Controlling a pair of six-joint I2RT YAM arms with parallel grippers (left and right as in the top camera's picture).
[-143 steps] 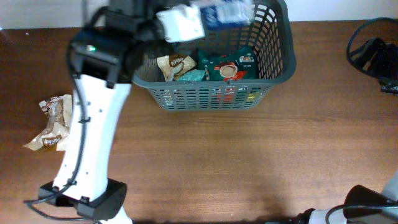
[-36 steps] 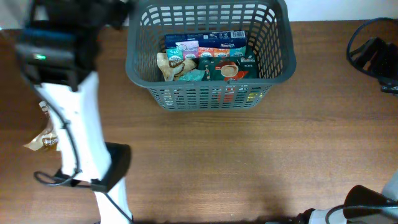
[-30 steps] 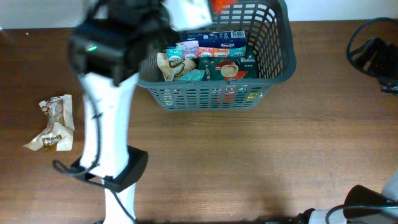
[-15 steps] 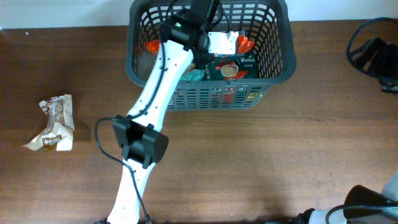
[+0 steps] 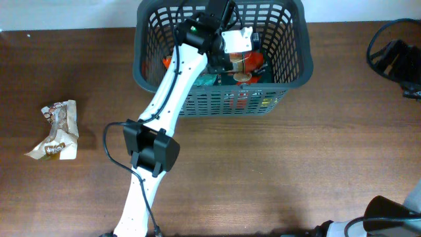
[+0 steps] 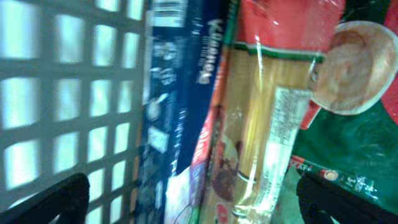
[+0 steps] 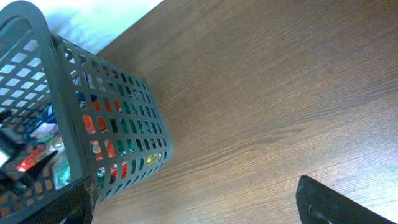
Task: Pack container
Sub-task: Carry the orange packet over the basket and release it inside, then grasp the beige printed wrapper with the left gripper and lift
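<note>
The container (image 5: 223, 102), a dark grey lattice basket, stands at the table's far edge with several snack packets inside. My left arm reaches into it from above. My left gripper (image 5: 242, 60) hangs open just over a red and clear packet (image 6: 264, 118), which lies beside a blue packet (image 6: 177, 106) and on a green packet (image 6: 360, 143). Both left fingers (image 6: 53, 202) stand wide apart and touch nothing. In the right wrist view my right gripper (image 7: 196, 202) is open over bare wood, to the right of the container (image 7: 74, 118).
One crumpled brown snack packet lies on the table at the far left. Dark cables and gear (image 5: 395, 58) sit at the back right corner. The basket's lattice wall (image 6: 56, 93) is close on the left gripper's left side.
My left arm swung from the table's left side into the basket carrying the red packet. Its jaws have opened, and the packet now lies on the others.
</note>
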